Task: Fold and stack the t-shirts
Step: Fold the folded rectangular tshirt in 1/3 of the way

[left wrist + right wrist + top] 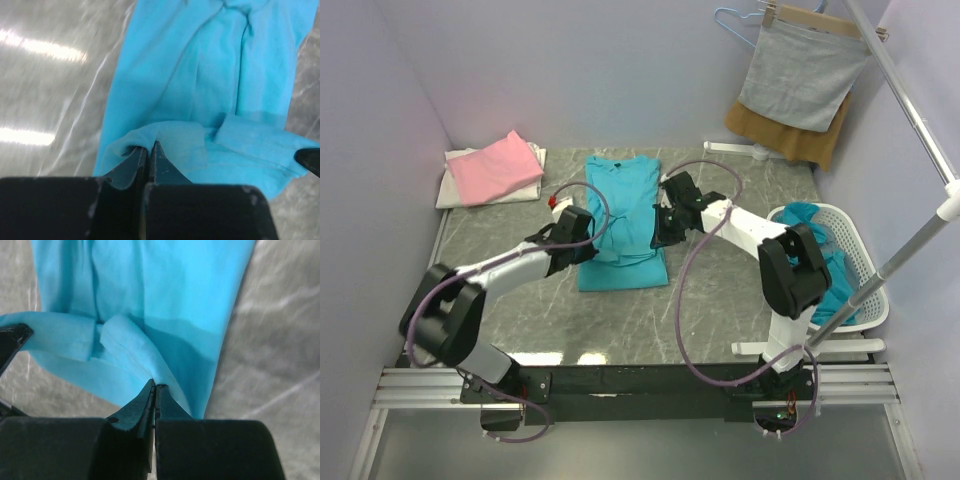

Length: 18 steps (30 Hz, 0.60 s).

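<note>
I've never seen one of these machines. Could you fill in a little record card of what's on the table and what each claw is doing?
Shirt in work: teal t-shirt, spread mid-table, neck at the far end
Left gripper: shut, pinching a raised fold at the shirt's left side
Right gripper: shut, pinching a fold at its right side
Folded pile: pink t-shirt on white t-shirt, far left
Waiting: teal shirts in white basket, right
Hanging at back right: grey cloth over mustard cloth
</note>
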### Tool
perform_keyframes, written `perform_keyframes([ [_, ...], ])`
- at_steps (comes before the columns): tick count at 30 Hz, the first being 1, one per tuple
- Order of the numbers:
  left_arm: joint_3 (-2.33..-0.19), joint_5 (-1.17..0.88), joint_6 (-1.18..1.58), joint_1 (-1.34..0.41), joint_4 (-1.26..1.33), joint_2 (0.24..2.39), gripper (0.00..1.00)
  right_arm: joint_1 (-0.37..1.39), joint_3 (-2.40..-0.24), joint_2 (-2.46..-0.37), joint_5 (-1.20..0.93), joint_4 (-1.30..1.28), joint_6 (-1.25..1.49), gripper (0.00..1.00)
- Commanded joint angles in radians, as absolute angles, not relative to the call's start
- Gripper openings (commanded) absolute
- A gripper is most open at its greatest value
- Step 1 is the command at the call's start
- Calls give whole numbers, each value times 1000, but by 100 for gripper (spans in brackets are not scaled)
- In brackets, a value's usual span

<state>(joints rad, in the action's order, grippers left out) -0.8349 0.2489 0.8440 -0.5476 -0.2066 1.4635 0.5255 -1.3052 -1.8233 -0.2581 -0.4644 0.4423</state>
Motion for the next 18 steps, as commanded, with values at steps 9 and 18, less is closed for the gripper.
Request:
perform_keyframes([
  [9, -1031, 129, 680, -431, -57, 1716, 1, 443, -1566, -2060, -242, -549, 383, 0],
  [18, -1040, 279, 640, -416, -48, 1734, 83, 419, -1548, -2013, -46, -482, 402, 34],
])
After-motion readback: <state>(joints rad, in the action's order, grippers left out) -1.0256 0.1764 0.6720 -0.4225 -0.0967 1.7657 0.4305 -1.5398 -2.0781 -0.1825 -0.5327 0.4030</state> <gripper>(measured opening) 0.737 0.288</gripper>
